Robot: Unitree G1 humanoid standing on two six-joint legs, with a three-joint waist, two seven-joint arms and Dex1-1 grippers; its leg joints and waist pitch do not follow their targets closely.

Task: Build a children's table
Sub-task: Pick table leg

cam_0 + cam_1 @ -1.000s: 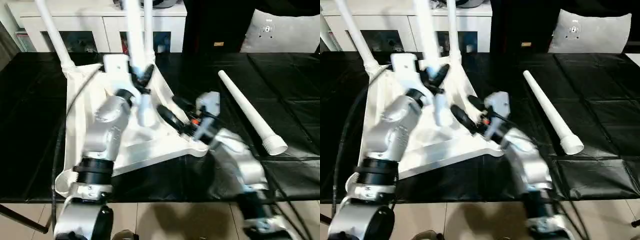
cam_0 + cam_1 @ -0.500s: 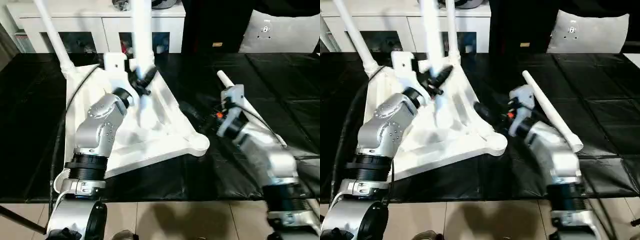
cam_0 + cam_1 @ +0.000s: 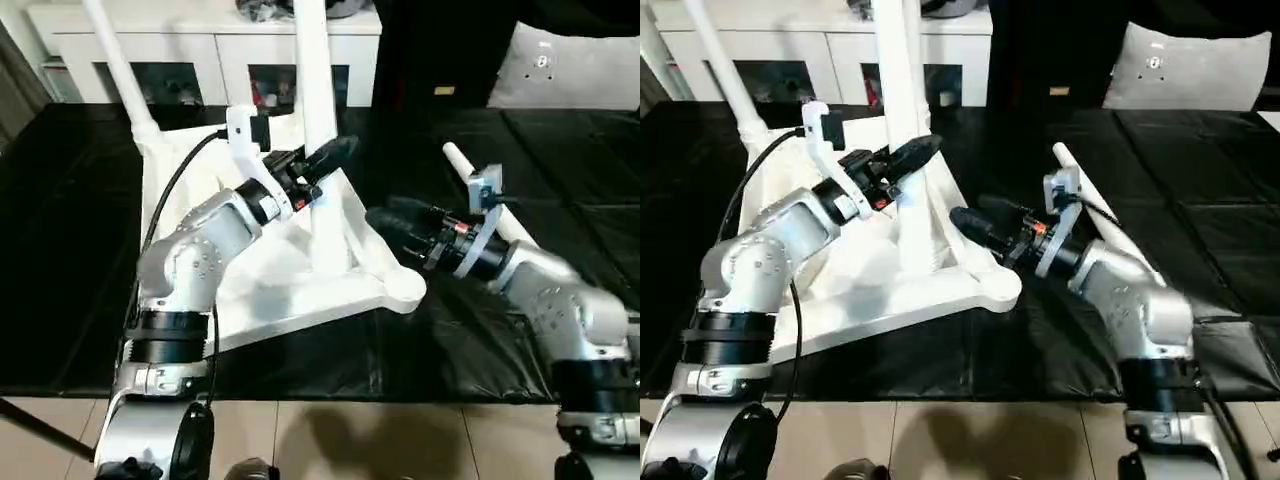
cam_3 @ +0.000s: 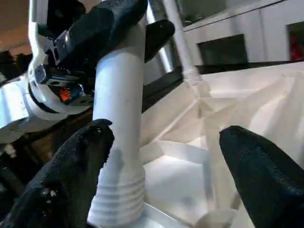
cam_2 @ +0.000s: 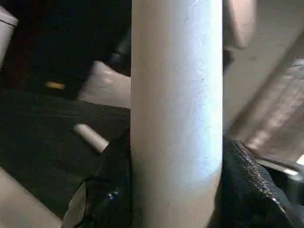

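Left claw (image 3: 325, 160) clamps upright table leg (image 3: 318, 120); right claw (image 3: 395, 222) gapes wide beside tabletop (image 3: 290, 290). Risk: crooked leg jams socket, tabletop skids.

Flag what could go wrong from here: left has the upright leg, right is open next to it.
1. The left gripper is clamped on the upright leg well above its threaded base; the leg might tilt or seat crooked.
2. The tabletop lies tilted on the black mat, one corner near its front edge; pushing could shift it.
3. The right gripper, open, points at that leg's base and may knock it. The loose leg lies behind the right forearm, which could roll it away.
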